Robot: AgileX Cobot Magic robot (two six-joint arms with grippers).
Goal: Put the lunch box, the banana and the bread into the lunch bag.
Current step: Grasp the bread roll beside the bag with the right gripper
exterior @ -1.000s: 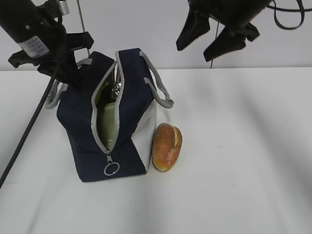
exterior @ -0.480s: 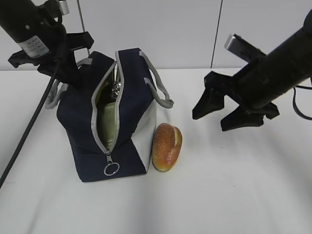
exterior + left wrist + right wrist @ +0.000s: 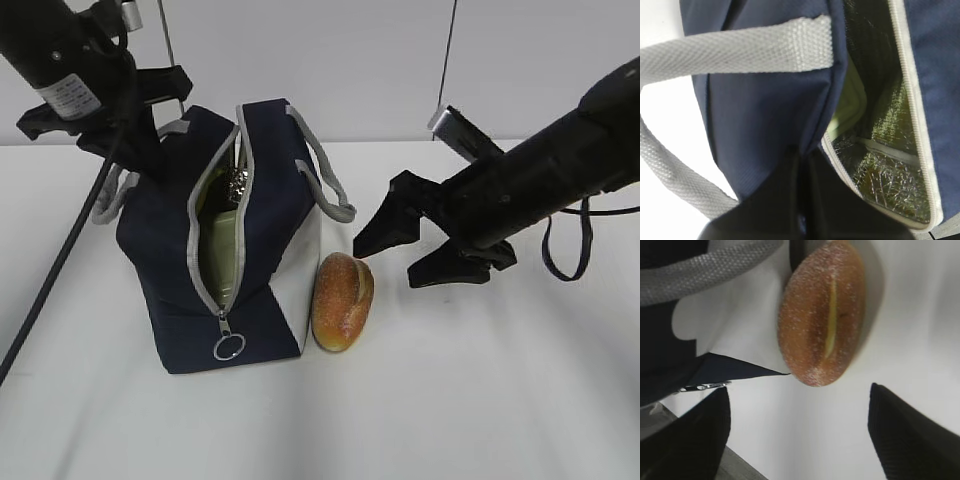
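The bread lies on the table touching the right, white side of the lunch bag, whose zipper gapes to show the green lid of the lunch box inside. The right gripper hovers just right of the roll with jaws spread wide and empty, while the left gripper is closed on the bag's navy fabric at its far left edge. The roll looks light, with a crust that could crush, so a gentle hold across its 2 long sides at mid-length seems best.
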